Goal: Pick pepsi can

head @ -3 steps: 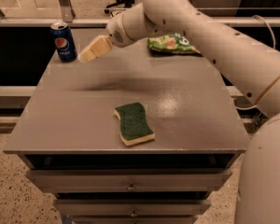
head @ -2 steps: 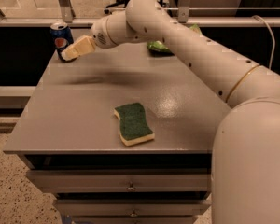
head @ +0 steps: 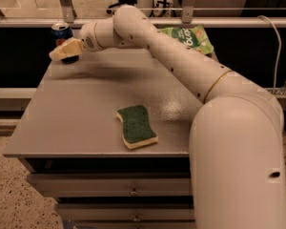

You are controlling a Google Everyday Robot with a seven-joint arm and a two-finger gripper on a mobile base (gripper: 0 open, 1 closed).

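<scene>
The gripper has travelled left along the far edge of the surface. One second ago it stood to the right of the can, clear of it. Now it covers the can's lower half at the far left corner. We judge the approach still under way. We cannot tell whether the gripper is open or closed on the can.

The can has not moved. Its blue upper wall and silver top show, but the logo is partly hidden behind the gripper. The green bag, far right, carries white lettering that we cannot read. The sponge lies unchanged near the front.
</scene>
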